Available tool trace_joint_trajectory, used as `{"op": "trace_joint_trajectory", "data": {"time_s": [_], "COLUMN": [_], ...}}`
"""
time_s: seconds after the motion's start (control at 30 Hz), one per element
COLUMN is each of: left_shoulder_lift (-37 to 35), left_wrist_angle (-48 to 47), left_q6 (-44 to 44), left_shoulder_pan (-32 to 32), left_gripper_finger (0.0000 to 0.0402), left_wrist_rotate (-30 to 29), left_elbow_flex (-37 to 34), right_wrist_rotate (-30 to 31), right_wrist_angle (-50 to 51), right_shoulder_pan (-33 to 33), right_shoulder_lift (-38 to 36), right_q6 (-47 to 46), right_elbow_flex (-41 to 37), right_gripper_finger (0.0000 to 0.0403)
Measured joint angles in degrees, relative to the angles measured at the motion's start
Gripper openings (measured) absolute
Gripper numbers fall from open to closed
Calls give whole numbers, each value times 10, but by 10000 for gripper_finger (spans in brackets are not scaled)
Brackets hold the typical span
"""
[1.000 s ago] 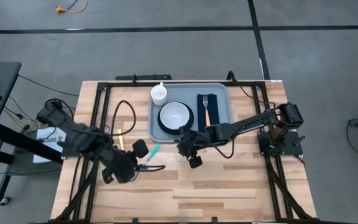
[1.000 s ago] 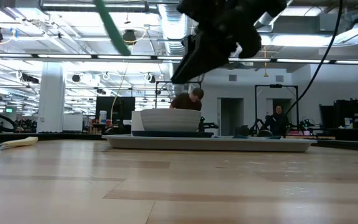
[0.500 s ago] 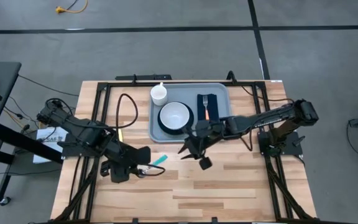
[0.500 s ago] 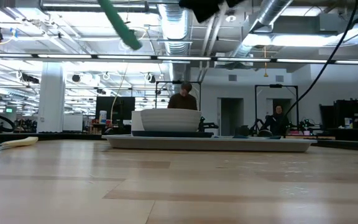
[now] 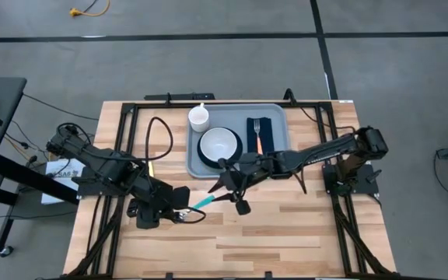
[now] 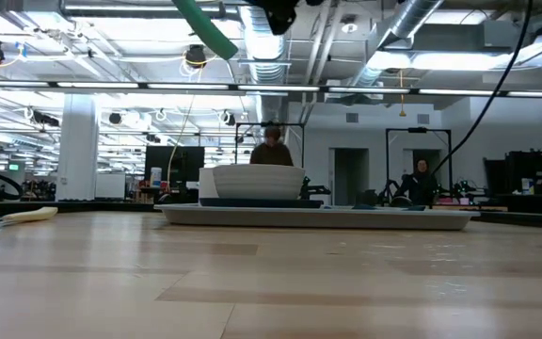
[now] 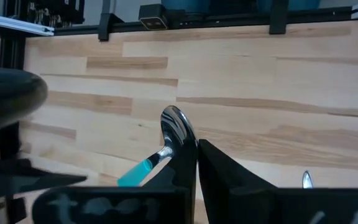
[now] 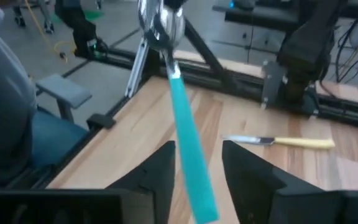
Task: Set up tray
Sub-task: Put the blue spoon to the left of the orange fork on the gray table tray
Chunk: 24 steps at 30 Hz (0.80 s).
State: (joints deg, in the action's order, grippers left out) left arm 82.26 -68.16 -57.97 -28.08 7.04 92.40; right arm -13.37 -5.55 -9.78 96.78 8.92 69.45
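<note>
The large light blue-grey rectangular plastic tray [image 5: 282, 132] with rounded corners and a raised rim lies flat on the far middle part of the wooden table.

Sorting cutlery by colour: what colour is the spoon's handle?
Teal, with a silver bowl; the spoon shows best in the right wrist view.

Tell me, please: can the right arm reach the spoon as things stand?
Probably yes. The left gripper holds the spoon above the table, and its teal handle lies between the open fingers of the right gripper, with nothing else in the way.
</note>
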Motion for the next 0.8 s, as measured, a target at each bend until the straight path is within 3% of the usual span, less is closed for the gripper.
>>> {"op": "trace_joint_trajectory", "data": {"time_s": [0.37, 0.8], "left_shoulder_lift": [0, 4], "left_wrist_angle": [3, 39], "left_q6": [-16, -63], "left_shoulder_pan": [1, 14], "left_gripper_finger": [0, 0], "left_wrist_rotate": [-24, -34], "left_elbow_flex": [0, 0], "right_wrist_rotate": [0, 0], "right_wrist_angle": [-20, -30], "right_shoulder_pan": [0, 0], "right_shoulder_lift": [20, 20], "right_q6": [1, 5], "right_elbow_flex": [-1, -1], "right_gripper_finger": [235, 236]}}
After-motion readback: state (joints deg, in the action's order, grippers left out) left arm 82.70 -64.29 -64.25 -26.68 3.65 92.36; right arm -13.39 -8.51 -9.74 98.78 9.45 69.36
